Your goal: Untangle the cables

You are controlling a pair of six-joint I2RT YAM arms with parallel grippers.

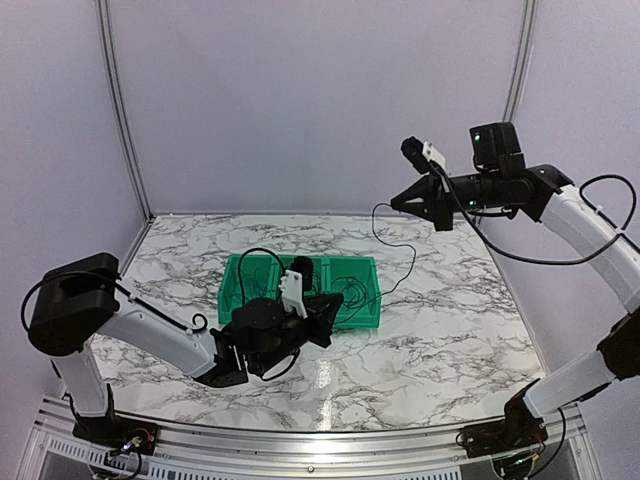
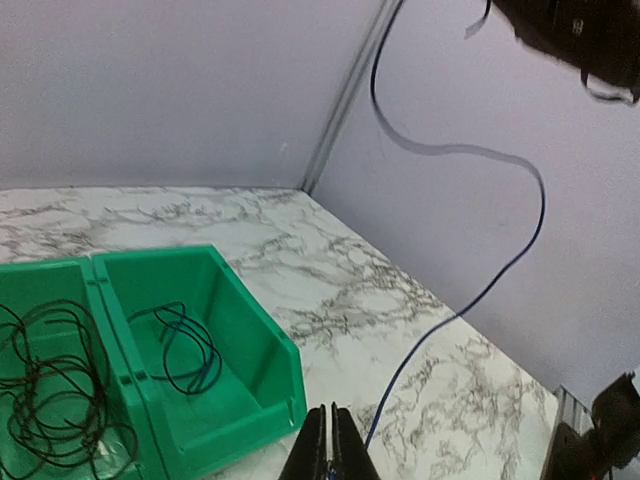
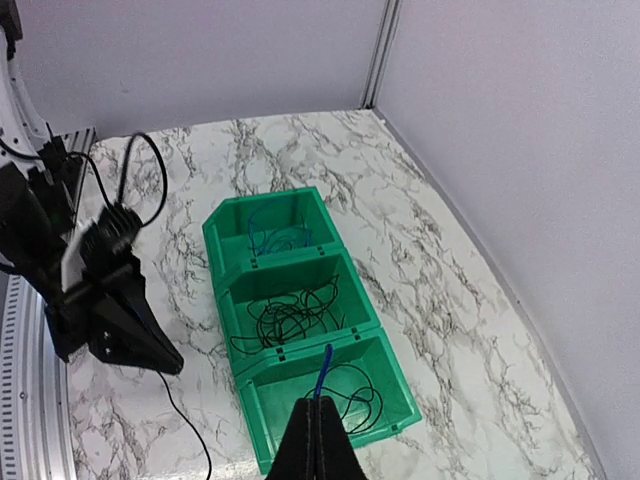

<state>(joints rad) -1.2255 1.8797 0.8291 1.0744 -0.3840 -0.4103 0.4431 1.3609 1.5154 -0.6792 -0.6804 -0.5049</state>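
Note:
A thin blue cable [image 2: 480, 290] runs through the air between my two grippers; in the top view [image 1: 413, 255] it looks dark. My left gripper [image 2: 333, 425] is low at the front right corner of the green bins [image 1: 372, 322], shut on one end. My right gripper [image 1: 396, 204] is raised high at the right, shut on the other end [image 3: 325, 365]. In the right wrist view the far bin holds a blue cable [image 3: 275, 238], the middle bin a black tangle [image 3: 290, 318], and the near bin a black cable loop [image 3: 360, 395].
Three green bins [image 3: 225, 225] stand in a row on the marble table [image 1: 450, 340]. The left arm's black wrist [image 3: 100, 300] sits beside them. Grey walls [image 2: 560, 250] and metal posts close the back and sides.

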